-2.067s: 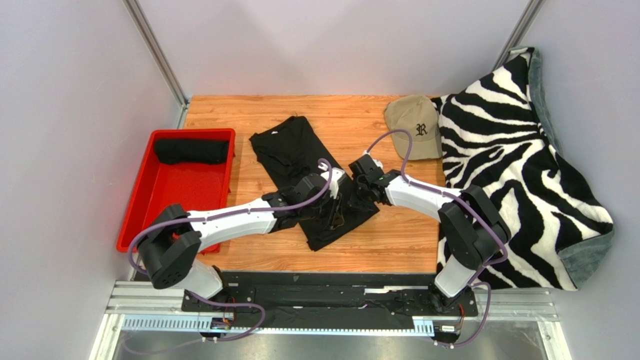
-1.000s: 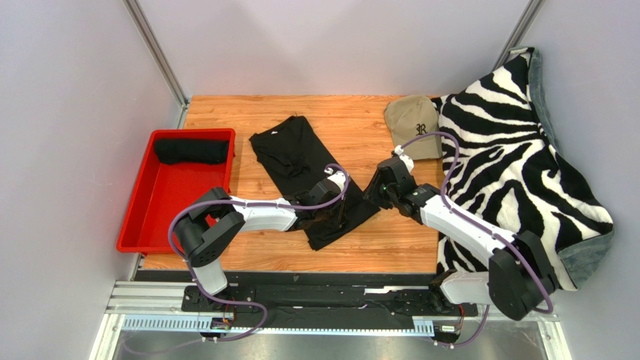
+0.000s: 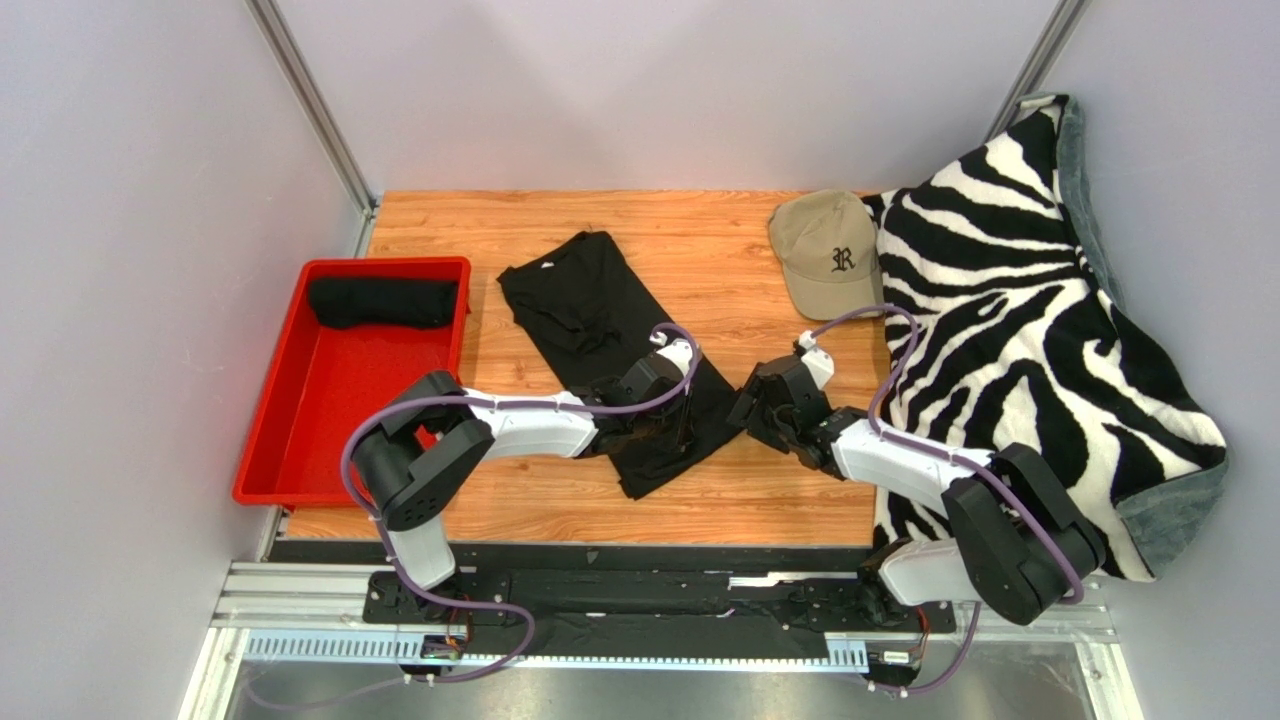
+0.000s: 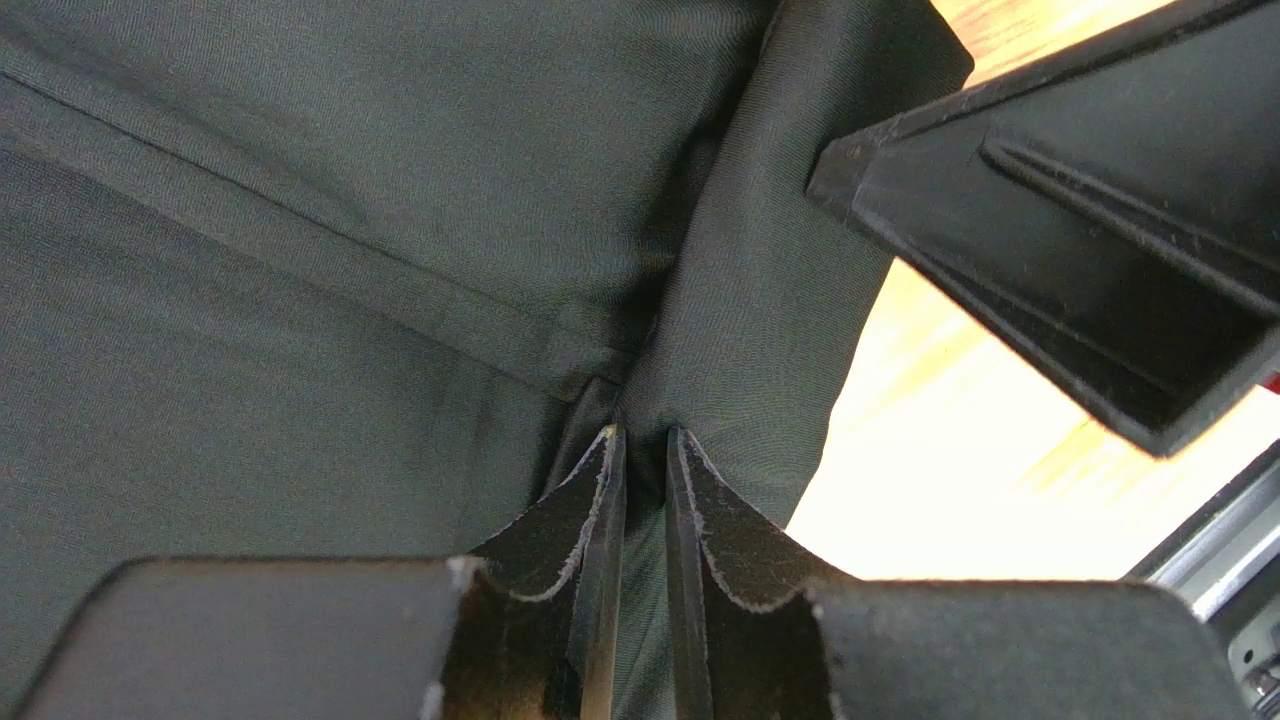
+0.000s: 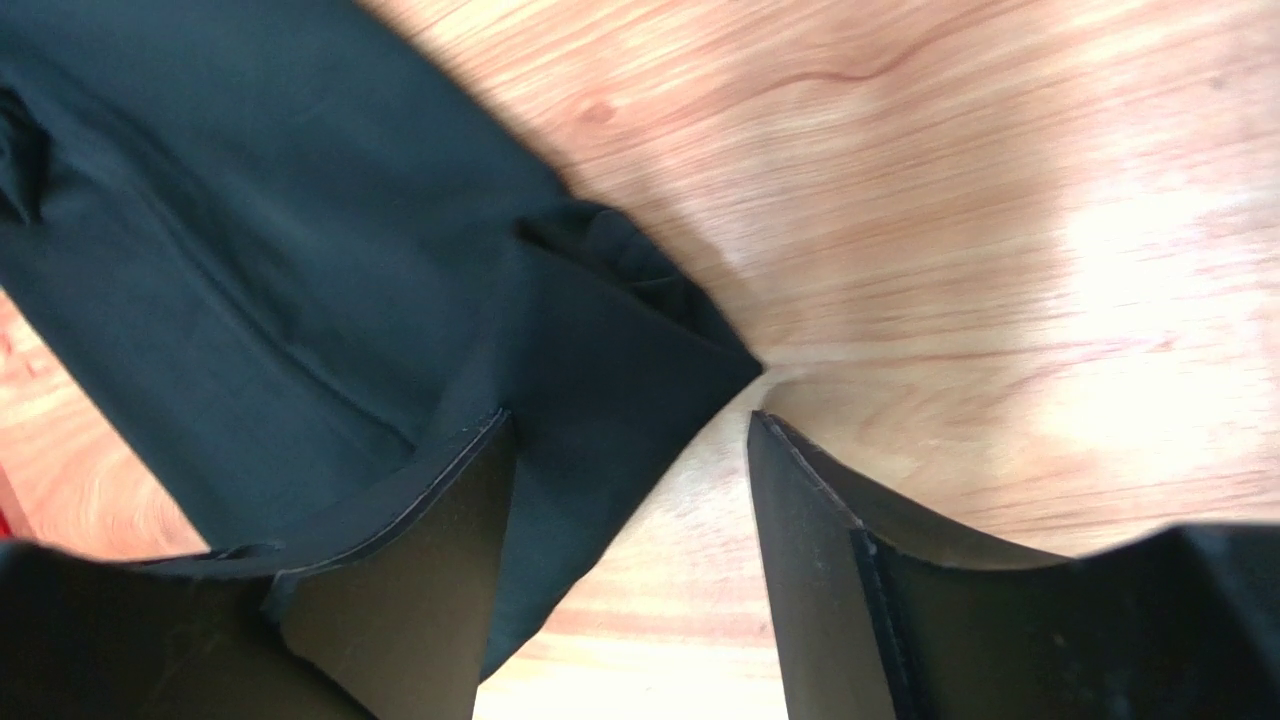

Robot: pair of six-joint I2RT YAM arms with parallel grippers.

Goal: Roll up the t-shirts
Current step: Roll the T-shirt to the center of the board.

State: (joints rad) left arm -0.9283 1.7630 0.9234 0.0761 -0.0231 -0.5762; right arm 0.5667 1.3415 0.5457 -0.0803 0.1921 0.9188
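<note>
**Mia:** Where were the shirts when we looked?

**Ben:** We saw the flat t-shirt point(image 3: 579, 308) lying on the wooden table point(image 3: 706, 240), just beside the red tray point(image 3: 271, 450). It was black and folded into a long shape. We saw the rolled t-shirt point(image 3: 383, 303) too. It was inside the tray, at the far end.

**Mia:** What was the left gripper point(image 4: 639, 443) doing?

**Ben:** Its two fingers were squeezed together with a fold of the flat t-shirt between them. It was at the near end of that shirt, on the side away from the tray.

**Mia:** And the right gripper point(image 5: 631, 428)?

**Ben:** Its fingers were spread wide and held nothing. It was at the shirt corner farthest from the tray. We saw one finger over the black cloth and the other over bare wood. We could not tell if they touched down.

**Mia:** Did we see other things?

**Ben:** Yes. A tan cap point(image 3: 827, 252) sat on the table, well away from the tray, past the flat t-shirt. A zebra blanket point(image 3: 1022, 300) lay right beside the cap, even farther from the tray.
</note>
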